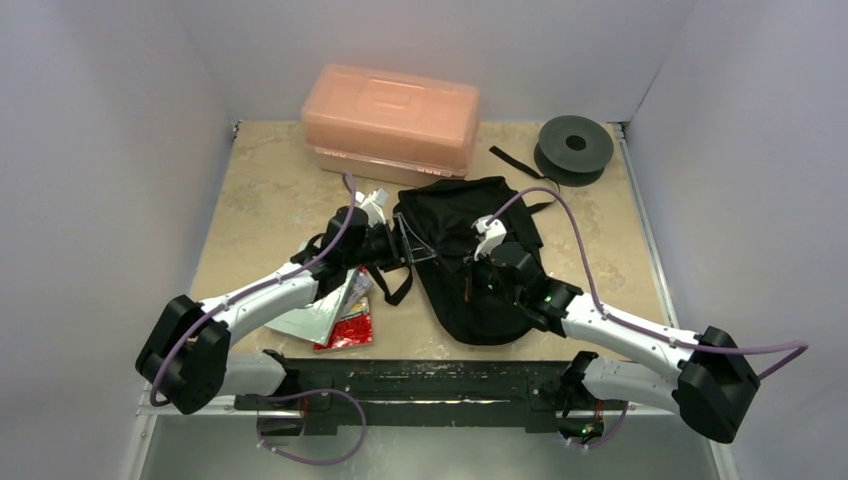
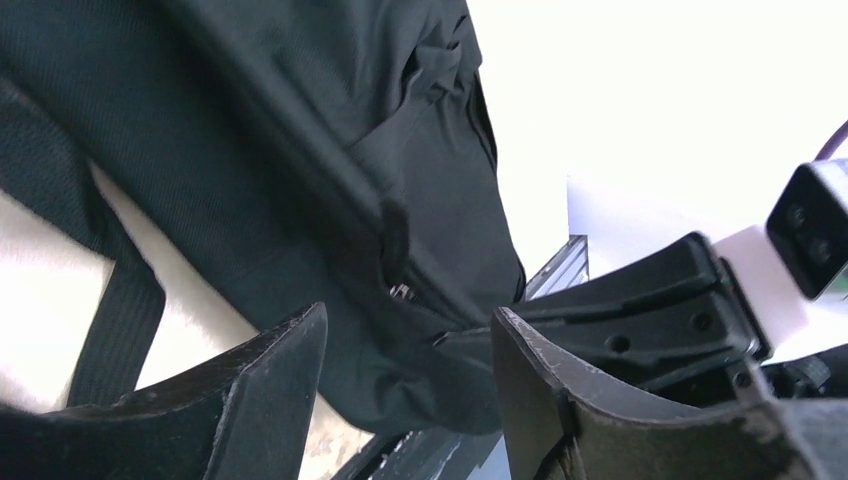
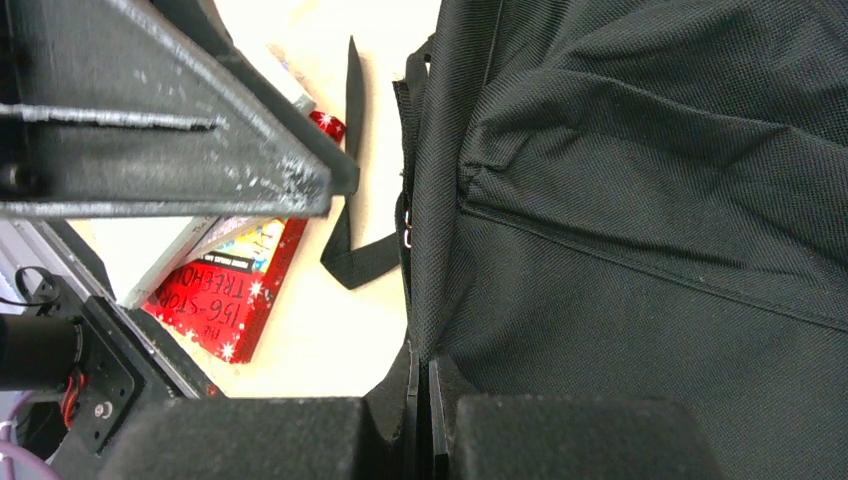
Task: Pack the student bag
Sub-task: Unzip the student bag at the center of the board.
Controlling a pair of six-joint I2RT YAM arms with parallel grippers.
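The student bag is a soft black backpack lying flat mid-table, with its straps trailing left. My left gripper is open at the bag's upper left edge. In the left wrist view the bag lies just beyond the spread fingers of that gripper, which hold nothing. My right gripper rests on the bag's middle. In the right wrist view it is shut on a raised fold of the bag's fabric at a seam edge.
A rigid orange-pink box stands at the back, with a black spool and a loose black strap at the back right. A red book, also in the right wrist view, and a pale packet lie left of the bag.
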